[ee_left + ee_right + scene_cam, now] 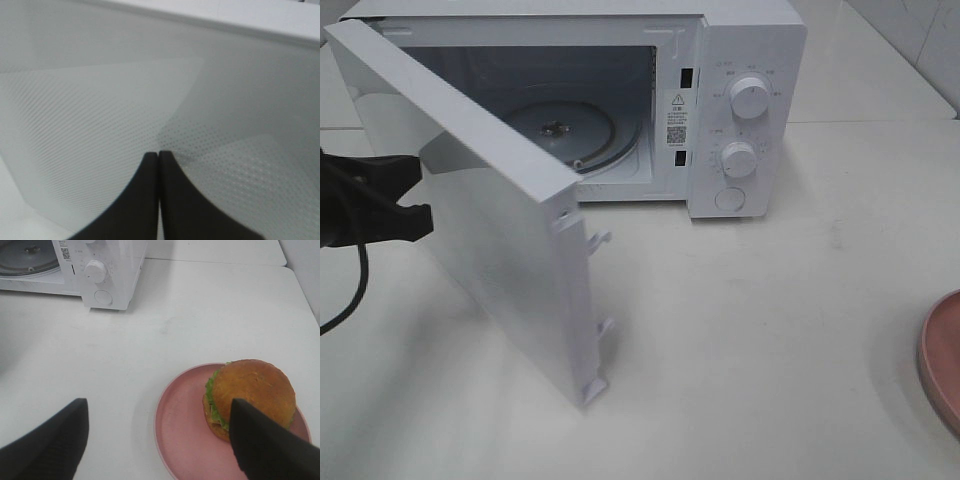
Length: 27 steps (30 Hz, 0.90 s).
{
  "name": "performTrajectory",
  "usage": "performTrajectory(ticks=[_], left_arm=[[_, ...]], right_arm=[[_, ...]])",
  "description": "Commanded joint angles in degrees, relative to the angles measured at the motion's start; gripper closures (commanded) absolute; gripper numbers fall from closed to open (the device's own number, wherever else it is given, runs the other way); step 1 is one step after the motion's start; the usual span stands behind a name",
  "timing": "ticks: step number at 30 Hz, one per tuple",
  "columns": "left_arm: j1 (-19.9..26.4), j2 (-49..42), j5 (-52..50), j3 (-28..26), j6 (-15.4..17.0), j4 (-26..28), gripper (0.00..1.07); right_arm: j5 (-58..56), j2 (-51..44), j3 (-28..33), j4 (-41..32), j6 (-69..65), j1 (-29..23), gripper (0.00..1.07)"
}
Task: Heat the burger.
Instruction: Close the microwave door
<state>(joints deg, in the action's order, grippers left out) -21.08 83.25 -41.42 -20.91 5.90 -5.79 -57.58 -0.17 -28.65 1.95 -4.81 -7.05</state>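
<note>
One burger (pixel 248 396), one plate (pixel 185 435), one microwave (pixel 740 110).

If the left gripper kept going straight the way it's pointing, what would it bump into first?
Probably the microwave door. The shut left gripper points right at the door's dotted window panel, which fills its wrist view. Whether they already touch is unclear.

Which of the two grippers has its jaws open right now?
The right gripper: its jaws stand wide apart above the pink plate with the burger. The left gripper has its jaws pressed together against the microwave door.
</note>
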Motion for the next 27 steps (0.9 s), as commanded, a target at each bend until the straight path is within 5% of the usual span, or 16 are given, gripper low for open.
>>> performTrajectory(ticks=[1, 13, 27], left_arm=[[-3.6, 2.8, -1.7, -3.4, -0.8, 2.5, 1.07], [-11.2, 11.0, -1.7, -12.6, -2.8, 10.5, 1.07], [-15.2, 18.9, 2.0, -25.1, -2.8, 12.8, 1.07]], right_arm=[[0.4, -1.8, 0.1, -0.1, 0.4, 0.3, 0.32], [0.4, -1.8, 0.1, -0.1, 0.4, 0.3, 0.32], [0.4, -1.8, 0.1, -0.1, 0.4, 0.3, 0.32]])
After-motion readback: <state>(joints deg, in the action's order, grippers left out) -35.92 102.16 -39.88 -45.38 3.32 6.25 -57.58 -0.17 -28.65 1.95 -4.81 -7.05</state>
